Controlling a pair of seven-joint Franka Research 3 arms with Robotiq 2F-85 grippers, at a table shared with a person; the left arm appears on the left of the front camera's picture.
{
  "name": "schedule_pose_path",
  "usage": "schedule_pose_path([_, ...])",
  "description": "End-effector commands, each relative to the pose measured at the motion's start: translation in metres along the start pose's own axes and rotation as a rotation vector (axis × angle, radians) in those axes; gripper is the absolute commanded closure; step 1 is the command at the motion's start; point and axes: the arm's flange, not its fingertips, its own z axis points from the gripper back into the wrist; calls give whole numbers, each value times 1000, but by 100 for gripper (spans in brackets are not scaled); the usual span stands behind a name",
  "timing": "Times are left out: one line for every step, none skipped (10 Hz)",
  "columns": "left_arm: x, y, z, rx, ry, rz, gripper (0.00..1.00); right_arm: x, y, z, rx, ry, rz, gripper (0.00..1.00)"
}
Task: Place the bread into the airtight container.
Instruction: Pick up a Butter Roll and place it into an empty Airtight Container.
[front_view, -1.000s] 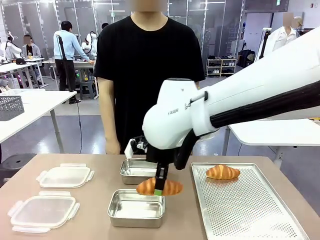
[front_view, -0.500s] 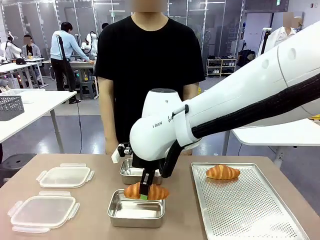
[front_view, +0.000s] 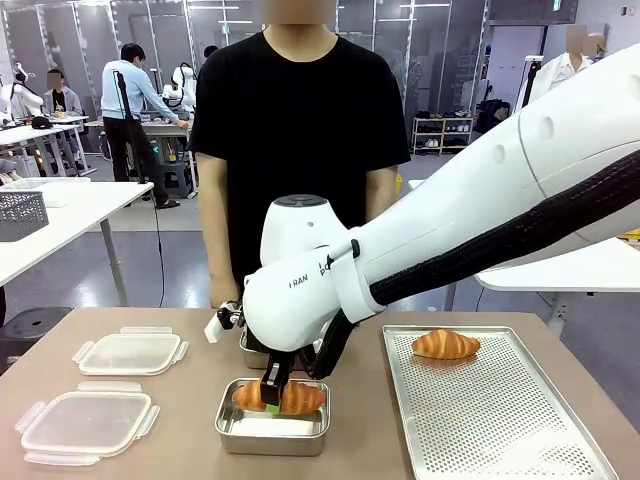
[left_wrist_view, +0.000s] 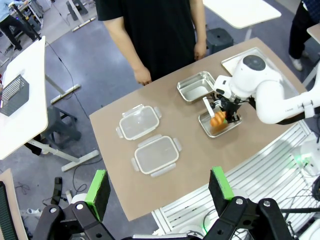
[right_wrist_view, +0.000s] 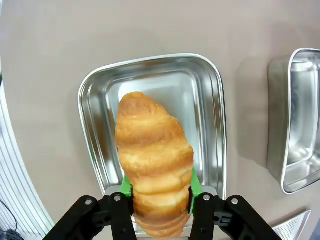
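Observation:
My right gripper (front_view: 270, 398) is shut on a golden croissant, the bread (front_view: 281, 396). It holds the bread low inside the near steel container (front_view: 272, 432), about level with the rim. In the right wrist view the bread (right_wrist_view: 152, 155) sits between the green pads (right_wrist_view: 193, 185), lengthwise over the container (right_wrist_view: 95, 125). Whether the bread touches the bottom I cannot tell. My left gripper (left_wrist_view: 159, 185) hangs open high above the table, where the bread (left_wrist_view: 218, 120) shows far below.
A second steel container (front_view: 254, 350) stands just behind the near one. A perforated tray (front_view: 500, 420) at the right carries another croissant (front_view: 445, 344). Two clear lids (front_view: 130, 352) (front_view: 85, 422) lie at the left. A person stands at the far edge, arms down.
My right arm has swung left and down with the bread, from above the gap between the containers into the near container.

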Motion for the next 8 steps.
schedule_pose_path([-3,-5,10,2,-13,-6,0,13,5,-12,-35,1,-15,54])
schedule_pose_path([-3,-5,10,2,-13,-6,0,15,8,-19,-33,10,-6,54])
schedule_pose_path([-3,-5,10,2,-13,-6,0,17,10,-23,-34,10,-8,54])
schedule_pose_path([-3,-5,10,2,-13,-6,0,18,11,-26,-30,9,-7,54])
schedule_pose_path([-3,-5,10,2,-13,-6,0,18,12,-26,-34,7,-4,44])
schedule_pose_path([-3,-5,10,2,-13,-6,0,18,12,-26,-38,7,1,36])
schedule_pose_path([-3,-5,10,2,-13,-6,0,18,13,-25,-40,10,4,26])
schedule_pose_path([-3,-5,10,2,-13,-6,0,18,14,-24,-41,14,9,19])
